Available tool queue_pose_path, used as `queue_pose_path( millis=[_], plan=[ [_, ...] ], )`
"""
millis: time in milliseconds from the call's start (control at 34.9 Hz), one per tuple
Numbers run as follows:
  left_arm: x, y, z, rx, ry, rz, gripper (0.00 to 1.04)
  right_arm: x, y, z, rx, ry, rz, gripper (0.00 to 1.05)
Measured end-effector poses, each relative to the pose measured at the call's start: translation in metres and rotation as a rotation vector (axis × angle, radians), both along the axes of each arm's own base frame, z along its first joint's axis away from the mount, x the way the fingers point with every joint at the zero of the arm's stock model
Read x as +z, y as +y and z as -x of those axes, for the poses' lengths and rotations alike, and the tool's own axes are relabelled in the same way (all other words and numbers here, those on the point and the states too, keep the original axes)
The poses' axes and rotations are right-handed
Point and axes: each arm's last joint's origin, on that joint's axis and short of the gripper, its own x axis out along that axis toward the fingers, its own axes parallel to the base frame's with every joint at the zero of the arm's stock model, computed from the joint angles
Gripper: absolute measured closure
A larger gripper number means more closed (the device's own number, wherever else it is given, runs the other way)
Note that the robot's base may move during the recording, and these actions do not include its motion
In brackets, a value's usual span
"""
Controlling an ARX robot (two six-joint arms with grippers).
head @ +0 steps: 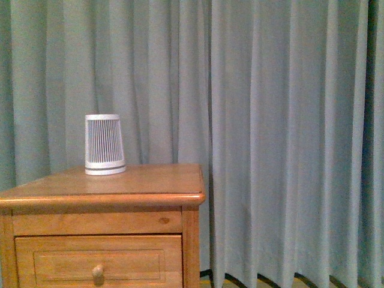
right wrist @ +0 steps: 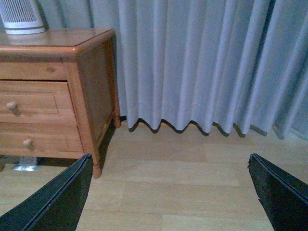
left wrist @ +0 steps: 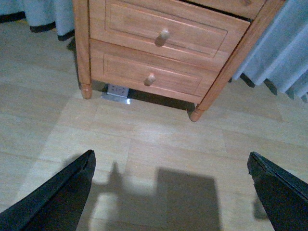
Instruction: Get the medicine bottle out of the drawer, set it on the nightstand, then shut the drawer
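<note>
Both jaws spread; drawer (head: 99, 255) closed, orange-brown framed panel, round knob (head: 98, 272).

Nightstand (head: 144, 183) upright, drawer (head: 99, 261) shut.
Orange-brown wood; framed drawer front flush, round knob (head: 98, 272) centred; flat top, rounded edge.

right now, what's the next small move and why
Probably bring the left hand toward the upper drawer's knob: the drawer looks shut, no bottle is in view, and that open hand hangs over the floor, short of it.
</note>
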Motion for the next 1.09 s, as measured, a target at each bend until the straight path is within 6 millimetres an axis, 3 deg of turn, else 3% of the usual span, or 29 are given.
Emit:
queue_pose_path(
  millis=[201, 287, 344, 459, 631, 918, 1090],
  plan=[
    [0.012, -0.007, -0.045, -0.018, -0.081, -0.029, 0.07, 0.000, 0.000, 0.000, 0.000, 0.000, 0.000, 0.07],
    [0.019, -0.013, -0.081, -0.022, -0.134, -0.053, 0.07, 0.000, 0.000, 0.000, 0.000, 0.000, 0.000, 0.07],
    [0.020, -0.021, -0.116, -0.038, -0.160, -0.068, 0.07, 0.000, 0.000, 0.000, 0.000, 0.000, 0.000, 0.07],
    [0.010, -0.032, -0.166, -0.055, -0.146, -0.087, 0.07, 0.000, 0.000, 0.000, 0.000, 0.000, 0.000, 0.07],
    [-0.005, -0.043, -0.222, -0.060, -0.128, -0.116, 0.07, 0.000, 0.000, 0.000, 0.000, 0.000, 0.000, 0.07],
    [-0.030, -0.043, -0.295, -0.065, -0.126, -0.146, 0.07, 0.000, 0.000, 0.000, 0.000, 0.000, 0.000, 0.07],
    [-0.051, -0.040, -0.327, -0.074, -0.098, -0.142, 0.07, 0.000, 0.000, 0.000, 0.000, 0.000, 0.000, 0.07]
  ],
)
